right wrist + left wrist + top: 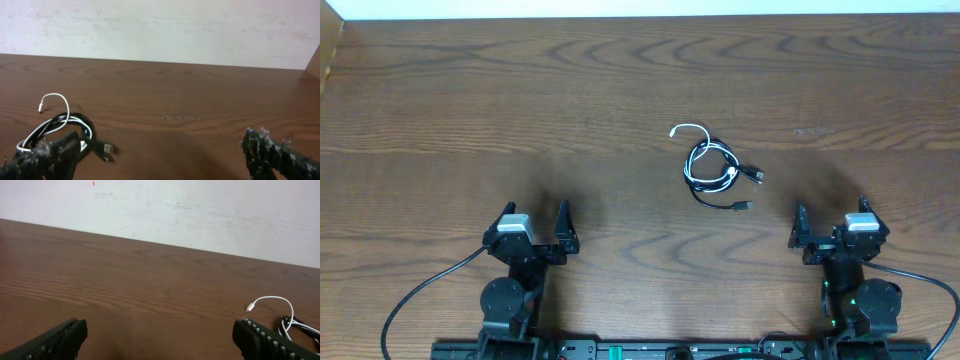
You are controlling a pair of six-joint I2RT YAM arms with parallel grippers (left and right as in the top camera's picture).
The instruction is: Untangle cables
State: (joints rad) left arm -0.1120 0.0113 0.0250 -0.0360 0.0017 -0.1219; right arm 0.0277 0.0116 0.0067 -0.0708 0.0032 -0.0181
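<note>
The cables [712, 166] lie in one small tangled coil on the counter [570, 90], right of centre. The white cord [690, 127] arcs out on the far side, and a black plug [757, 176] trails toward the right claw [831, 224]. That claw and the left claw [534, 218] both stand wide apart and empty, well short of the coil. The likely trouble is pinching several strands together, which would drag the whole bundle or tighten the tangle. Thin cords lying flat on wood may also slip free.

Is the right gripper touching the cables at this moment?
Apart. The overhead view shows it plainly: bare table lies between the open right gripper and the cables, which rest in a bundle farther away.
</note>
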